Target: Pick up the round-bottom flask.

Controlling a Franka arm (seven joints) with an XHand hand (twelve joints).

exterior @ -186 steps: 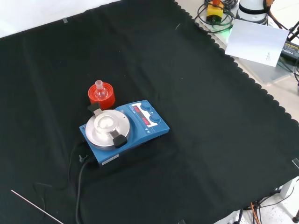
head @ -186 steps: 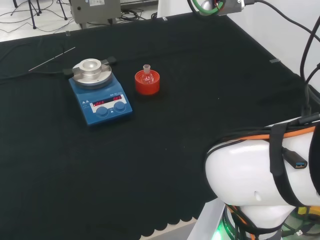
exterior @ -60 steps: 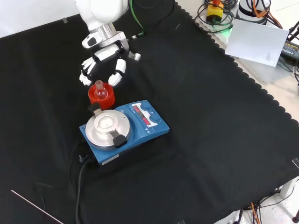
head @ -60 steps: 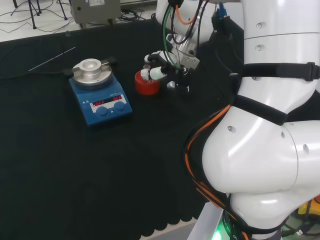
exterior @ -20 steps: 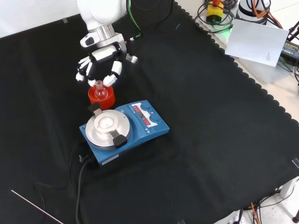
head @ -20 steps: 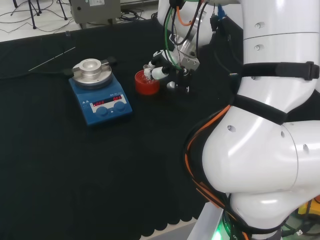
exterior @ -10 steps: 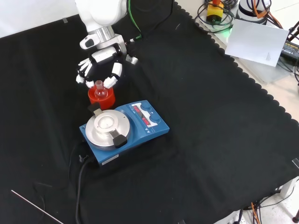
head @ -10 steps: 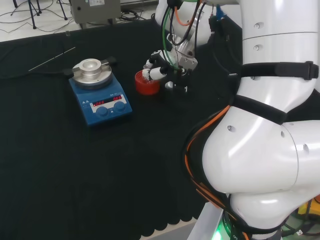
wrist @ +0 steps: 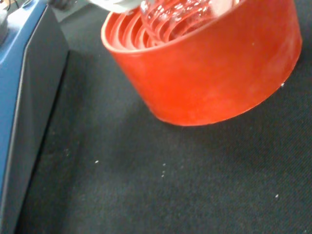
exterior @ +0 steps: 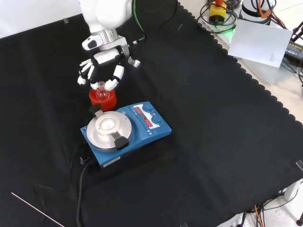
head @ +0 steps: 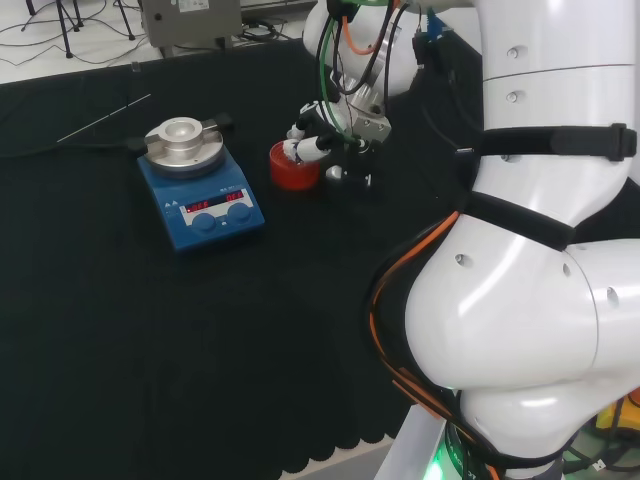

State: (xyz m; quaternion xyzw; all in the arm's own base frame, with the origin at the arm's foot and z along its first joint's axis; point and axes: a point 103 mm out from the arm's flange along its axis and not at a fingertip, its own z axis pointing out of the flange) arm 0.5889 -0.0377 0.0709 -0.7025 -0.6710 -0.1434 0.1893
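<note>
Front view: the black and white hand (exterior: 100,67) curls its fingers (exterior: 113,74) about the small clear round-bottom flask (exterior: 101,88), seated in a red ribbed ring stand (exterior: 102,98); not visibly pinched, its neck may slip on lifting.

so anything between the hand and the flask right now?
Nothing visible. The black and white hand hovers over the clear glass round-bottom flask in its red ribbed ring stand, fingertips around the neck; the blue hotplate stirrer stands alongside.
</note>
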